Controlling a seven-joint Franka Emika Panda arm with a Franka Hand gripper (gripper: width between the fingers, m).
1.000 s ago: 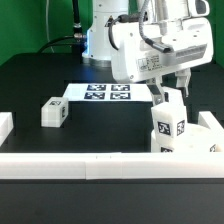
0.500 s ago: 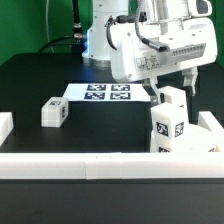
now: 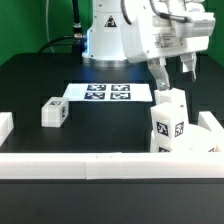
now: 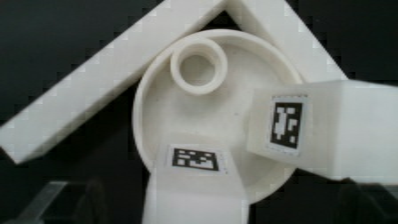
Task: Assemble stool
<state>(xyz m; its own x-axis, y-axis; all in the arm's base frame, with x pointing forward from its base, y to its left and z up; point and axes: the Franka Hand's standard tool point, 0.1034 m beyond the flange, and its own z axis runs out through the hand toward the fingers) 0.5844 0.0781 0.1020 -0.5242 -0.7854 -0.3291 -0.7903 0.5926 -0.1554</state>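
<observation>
1. Black table (image 3: 30, 85): only the exterior view shows the marker board (image 3: 105, 92) and a loose leg (image 3: 53, 112), at its left.
2. Only the wrist view shows the round socket (image 4: 196, 68) of the seat, against white bars (image 4: 80, 100).
3. Gripper (image 3: 172, 72) hangs just above the upright leg (image 3: 168, 125), fingers spread, empty.

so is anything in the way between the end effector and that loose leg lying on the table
Nothing visible blocks it. The open end effector hangs above the upright leg at the exterior view's right; the loose leg lies toward the left. Between them only the flat marker board lies on the table.
</observation>
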